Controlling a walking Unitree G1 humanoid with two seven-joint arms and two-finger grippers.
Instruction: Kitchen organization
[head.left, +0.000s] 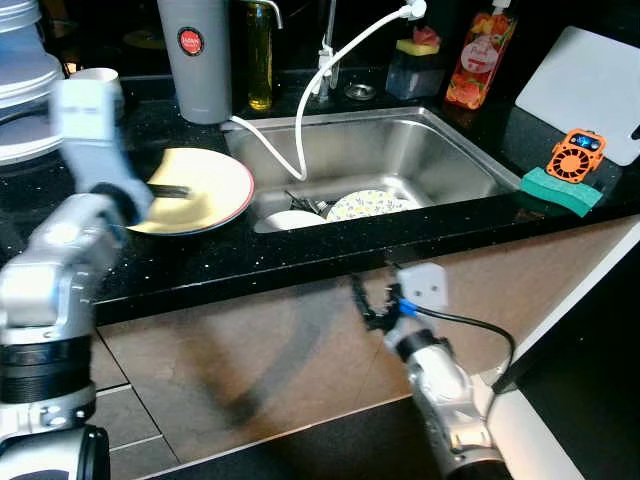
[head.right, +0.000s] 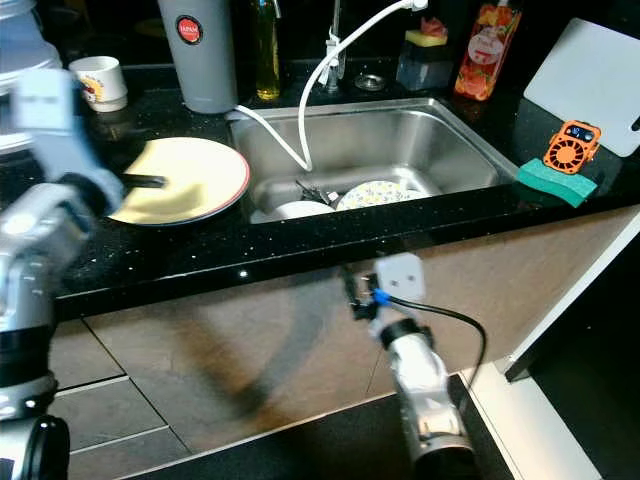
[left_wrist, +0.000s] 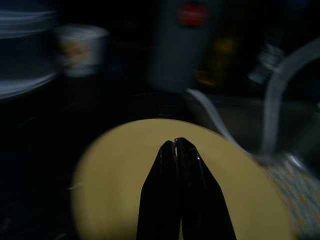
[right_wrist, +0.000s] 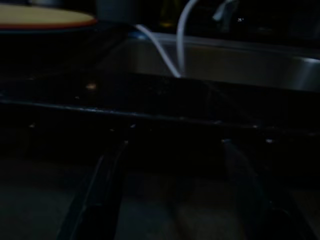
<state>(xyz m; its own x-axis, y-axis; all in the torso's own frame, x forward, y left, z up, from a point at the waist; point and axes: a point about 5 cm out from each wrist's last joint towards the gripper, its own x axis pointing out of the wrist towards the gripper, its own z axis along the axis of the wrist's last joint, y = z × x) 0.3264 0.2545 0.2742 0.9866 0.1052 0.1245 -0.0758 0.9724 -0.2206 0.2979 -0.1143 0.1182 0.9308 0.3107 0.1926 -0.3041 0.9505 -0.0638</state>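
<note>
A yellow plate (head.left: 215, 175) with a red rim lies on the black counter, left of the sink (head.left: 400, 150). My left gripper (head.left: 183, 190) reaches over the plate's face with its fingers (left_wrist: 175, 165) pressed together and nothing seen between them. In the sink lie a patterned plate (head.left: 365, 204) and a white bowl (head.left: 293, 219). My right gripper (head.left: 368, 303) hangs low in front of the cabinet, just below the counter's front edge, and its fingers (right_wrist: 100, 190) stand apart with nothing held.
A tall grey flask (head.left: 195, 55), a mug (head.left: 100, 82) and stacked white dishes (head.left: 25, 80) stand behind the plate. A white hose (head.left: 300, 120) runs into the sink. To the right are a red bottle (head.left: 480, 55), a green sponge (head.left: 560, 190), an orange fan (head.left: 577, 153) and a white board (head.left: 590, 85).
</note>
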